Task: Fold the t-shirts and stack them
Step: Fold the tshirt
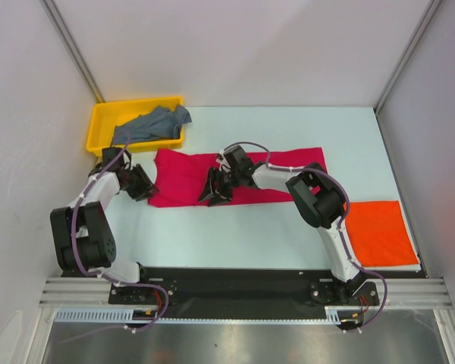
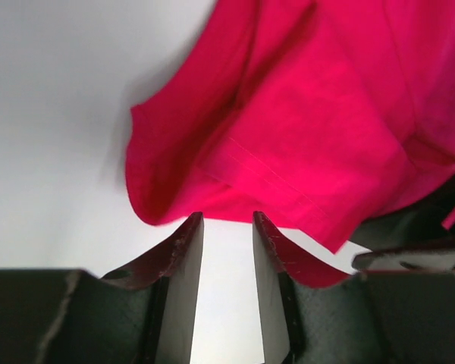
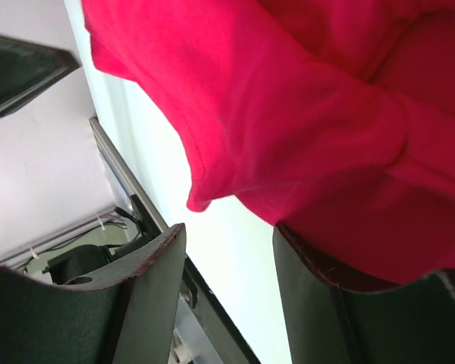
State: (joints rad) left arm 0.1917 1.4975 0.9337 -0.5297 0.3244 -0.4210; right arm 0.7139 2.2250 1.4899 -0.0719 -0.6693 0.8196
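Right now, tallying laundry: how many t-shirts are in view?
3: crimson-pink t-shirt spread at centre, orange-red t-shirt folded at the right edge, grey-blue t-shirt in the yellow tray; more may hide beneath.

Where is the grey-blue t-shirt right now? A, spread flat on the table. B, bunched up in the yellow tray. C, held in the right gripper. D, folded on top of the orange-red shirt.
B: the grey-blue t-shirt lies crumpled inside the yellow tray, untouched by either arm.
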